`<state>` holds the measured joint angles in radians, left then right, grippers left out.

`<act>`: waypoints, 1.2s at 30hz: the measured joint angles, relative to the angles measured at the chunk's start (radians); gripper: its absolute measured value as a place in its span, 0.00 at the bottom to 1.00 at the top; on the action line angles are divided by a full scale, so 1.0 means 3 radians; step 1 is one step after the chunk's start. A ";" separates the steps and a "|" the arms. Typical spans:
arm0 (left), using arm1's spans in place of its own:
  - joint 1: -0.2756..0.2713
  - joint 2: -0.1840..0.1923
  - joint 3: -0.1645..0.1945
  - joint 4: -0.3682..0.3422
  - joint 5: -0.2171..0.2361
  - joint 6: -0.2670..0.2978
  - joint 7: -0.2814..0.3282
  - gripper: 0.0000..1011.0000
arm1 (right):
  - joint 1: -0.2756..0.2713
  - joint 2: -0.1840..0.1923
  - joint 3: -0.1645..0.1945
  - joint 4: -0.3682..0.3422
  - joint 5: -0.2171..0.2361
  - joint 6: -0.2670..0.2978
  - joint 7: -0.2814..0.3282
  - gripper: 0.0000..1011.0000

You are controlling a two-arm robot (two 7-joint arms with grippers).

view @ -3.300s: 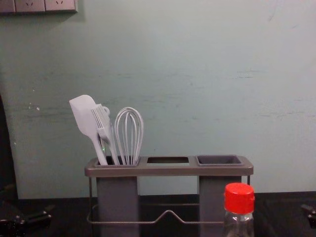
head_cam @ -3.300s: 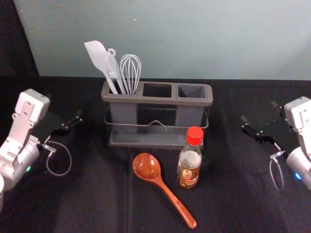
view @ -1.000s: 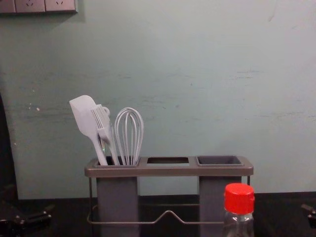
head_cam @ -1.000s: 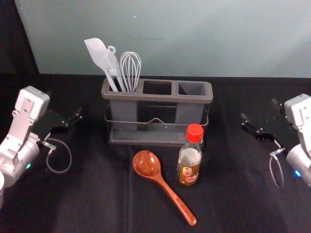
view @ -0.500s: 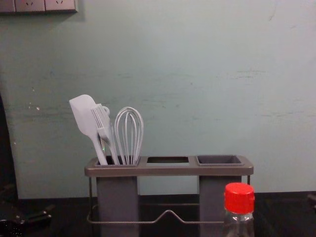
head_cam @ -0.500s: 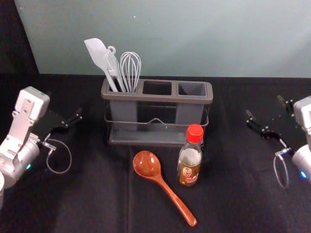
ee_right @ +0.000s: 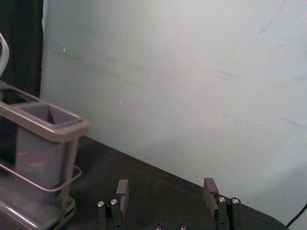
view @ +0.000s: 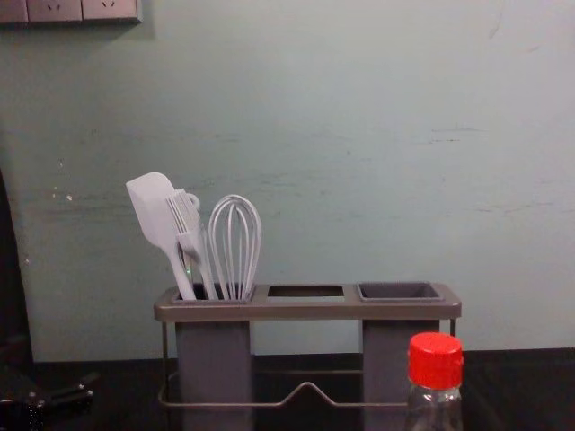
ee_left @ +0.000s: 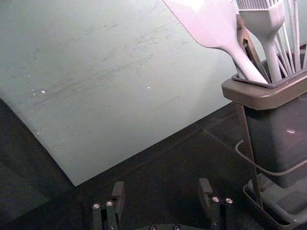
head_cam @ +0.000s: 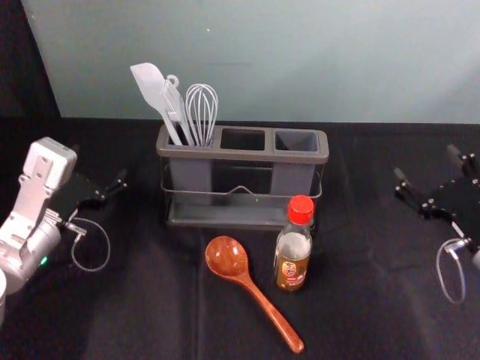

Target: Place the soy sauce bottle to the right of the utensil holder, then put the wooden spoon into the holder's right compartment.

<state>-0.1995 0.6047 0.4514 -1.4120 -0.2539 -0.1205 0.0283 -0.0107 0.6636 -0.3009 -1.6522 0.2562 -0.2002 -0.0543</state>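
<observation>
A grey utensil holder [head_cam: 247,154], smooth plastic cups in a thin wire frame, stands just above the middle of the head view, with the black, angular left gripper [head_cam: 99,165] and right gripper [head_cam: 425,162] near its left and right edges, fingers spread apart. The glossy, round-bowled wooden spoon [head_cam: 252,286] slants across lower centre, just beside the upright, red-capped glass soy sauce bottle [head_cam: 292,259].

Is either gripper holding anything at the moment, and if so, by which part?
Nothing is held: both the left gripper and right gripper are open and empty.
</observation>
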 joint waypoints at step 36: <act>0.0000 0.0000 0.0000 0.0000 0.0000 0.0000 0.0000 0.99 | -0.0893 0.0314 0.0433 -0.0663 0.1170 -0.0094 0.1191 0.99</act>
<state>-0.1995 0.6047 0.4514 -1.4120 -0.2539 -0.1205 0.0283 -0.2785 0.7577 -0.1710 -1.8511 0.6073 -0.2283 0.3029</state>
